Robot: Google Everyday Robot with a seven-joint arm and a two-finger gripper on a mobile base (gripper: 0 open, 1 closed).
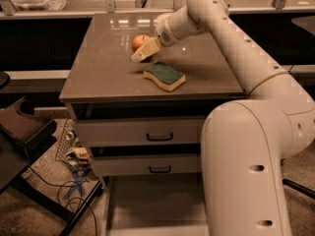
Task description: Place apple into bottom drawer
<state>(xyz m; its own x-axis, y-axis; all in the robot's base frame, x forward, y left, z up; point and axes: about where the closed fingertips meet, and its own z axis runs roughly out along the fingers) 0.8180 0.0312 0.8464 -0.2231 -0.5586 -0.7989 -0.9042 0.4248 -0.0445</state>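
The red-orange apple (138,41) sits on the brown countertop (98,68), toward the back middle. My gripper (144,51) is at the end of the white arm that reaches in from the right, low over the counter. It is right at the apple's front right side and covers part of it. The bottom drawer (152,203) is pulled out below the cabinet; its flat grey floor shows and nothing lies in it. My arm's large white body hides the drawer's right part.
A green and yellow sponge (164,75) lies on the counter in front of the gripper, a little to the right. Two upper drawers with black handles (159,137) are shut. Cables and clutter (74,176) lie on the floor at left, next to a dark stand (24,132).
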